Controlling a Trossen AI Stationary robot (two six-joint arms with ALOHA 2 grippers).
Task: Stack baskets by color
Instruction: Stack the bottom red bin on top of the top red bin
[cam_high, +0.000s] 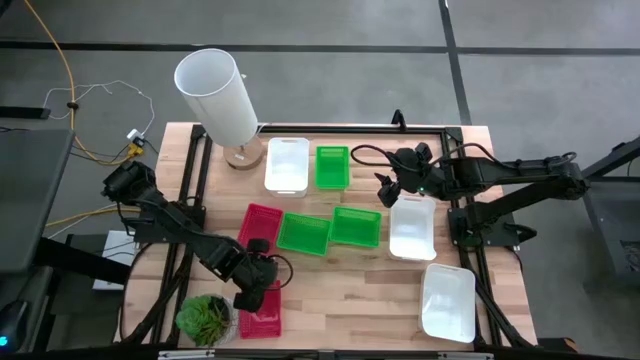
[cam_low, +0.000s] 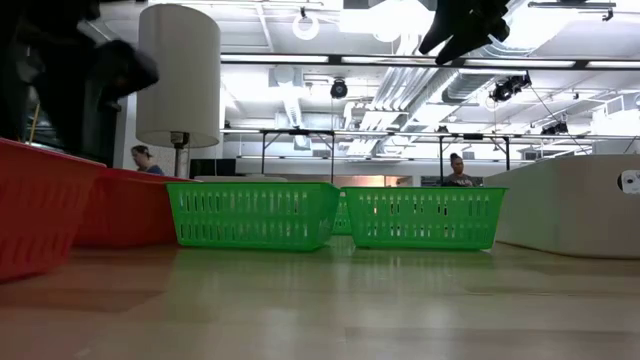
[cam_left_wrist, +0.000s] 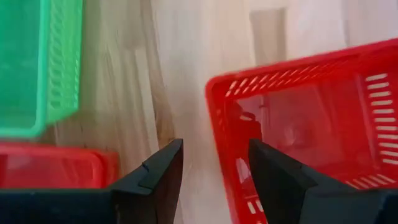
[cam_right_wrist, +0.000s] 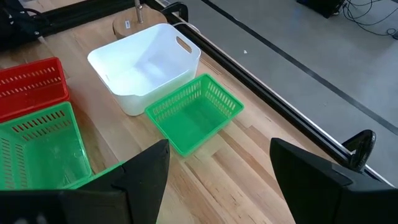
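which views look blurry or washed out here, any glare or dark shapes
Left wrist view: soft throughout, the red basket smeared, table pale. Low view: bright ceiling lights leave the arms as dark silhouettes; the near red basket is out of focus, the green baskets sharp. High and right wrist views: evenly lit.

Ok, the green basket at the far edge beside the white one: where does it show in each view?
High view: the green basket sits top centre, just right of the white basket.
Low view: a strip of green in the gap between the two front green baskets may be it; cannot tell.
Left wrist view: not in it.
Right wrist view: centre, against the same white basket.
Shared landmark: that white basket.
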